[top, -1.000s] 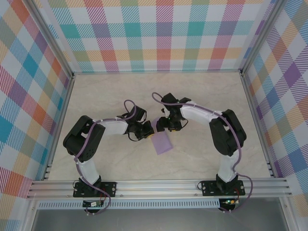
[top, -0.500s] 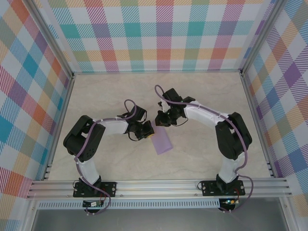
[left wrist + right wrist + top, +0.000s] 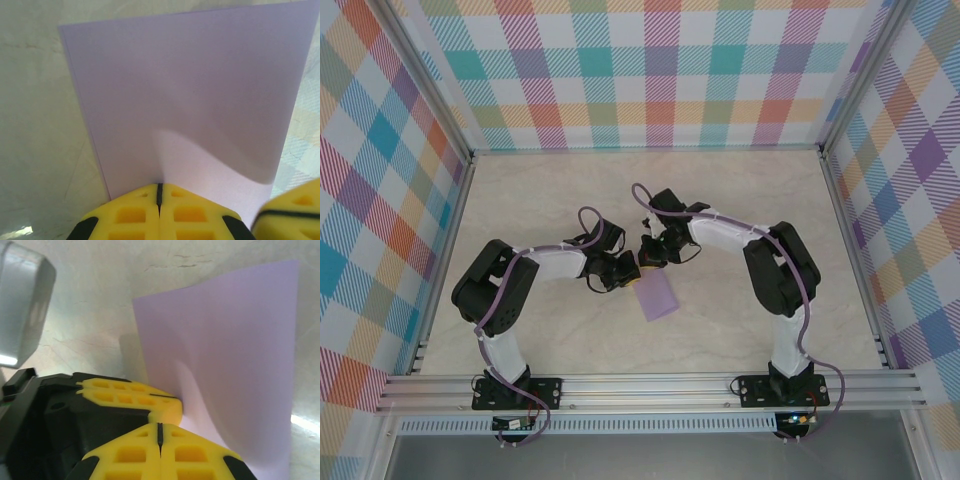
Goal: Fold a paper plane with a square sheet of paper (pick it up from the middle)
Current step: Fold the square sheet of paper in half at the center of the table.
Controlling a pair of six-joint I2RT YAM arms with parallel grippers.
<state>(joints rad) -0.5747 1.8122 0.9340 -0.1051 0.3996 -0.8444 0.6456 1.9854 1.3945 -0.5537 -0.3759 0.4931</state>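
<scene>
your left gripper (image 3: 160,199) is clamped on the sheet (image 3: 659,297), jaws pressed flat together, with the paper's nearest edge caught about halfway along. your right gripper (image 3: 160,437) is also squeezed shut just beside it, on the same edge but toward a corner. it looks to have the paper, though the bite itself is hidden behind its fingers (image 3: 200,457).

the next move turns on this: from both grippers the sheet runs straight away ahead of the fingertips. seen from above, it lies on the table (image 3: 750,210) toward the arm bases and slightly to the right, at a slant to the table edges. it's clearly longer than wide, so there's a real long axis to work with. whether it's one layer or already doubled, you can't tell from here. neither arm is nearer: both sit on the one edge, close together, and the far edge is free.

the paper is thin, matt, pale purple and unmarked. most of it lies flat on the smooth, marbled cream surface, but near the two grips it bulges up in a soft wave, so treat it as limp and quick to buckle. the fingers are hard yellow plastic with moulded pockets, probably slick on paper.
</scene>
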